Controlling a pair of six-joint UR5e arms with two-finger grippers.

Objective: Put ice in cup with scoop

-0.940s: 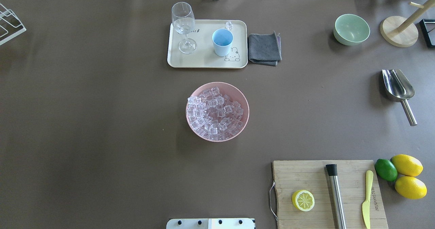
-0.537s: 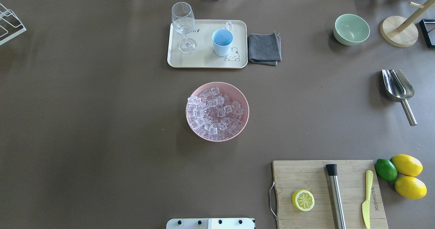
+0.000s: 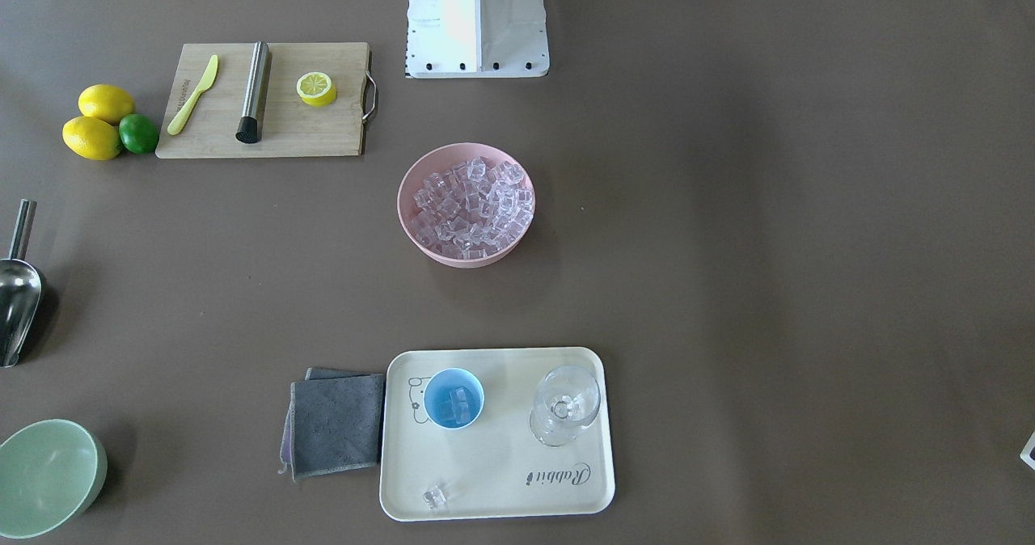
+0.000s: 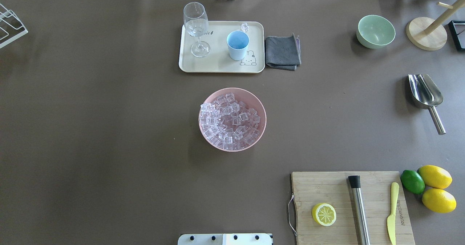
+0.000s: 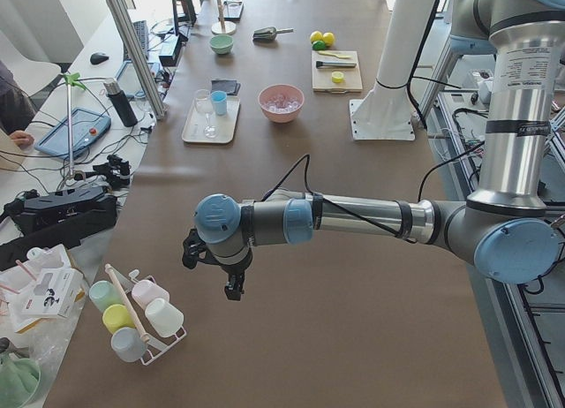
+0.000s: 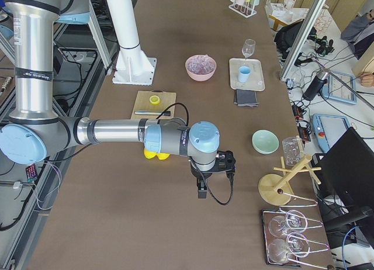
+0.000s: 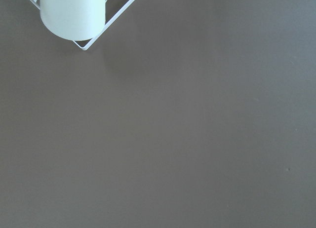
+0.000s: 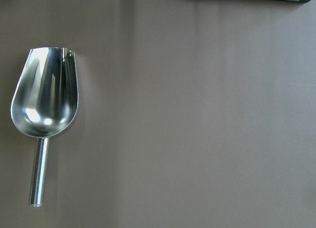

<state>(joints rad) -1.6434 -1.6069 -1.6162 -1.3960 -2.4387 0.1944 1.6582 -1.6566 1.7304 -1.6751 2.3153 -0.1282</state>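
The ice (image 4: 230,120) fills a pink bowl (image 4: 254,139) at mid-table. The light-blue cup (image 4: 238,45) stands on a cream tray (image 4: 218,65); the front-facing view shows a few cubes inside the cup (image 3: 454,399). One loose cube (image 4: 245,27) lies on the tray. The steel scoop (image 4: 427,94) lies flat at the table's right side, and also in the right wrist view (image 8: 45,102), with nothing holding it. My left gripper (image 5: 231,289) and right gripper (image 6: 201,192) show only in the side views, hanging above the table near its ends. I cannot tell whether they are open or shut.
A stemmed glass (image 4: 196,28) shares the tray, with a grey cloth (image 4: 282,52) beside it. A green bowl (image 4: 375,31) and wooden stand (image 4: 425,33) are back right. A cutting board (image 4: 348,208) holds a lemon half, steel cylinder and knife. A white cup rack (image 7: 74,13) lies below the left wrist.
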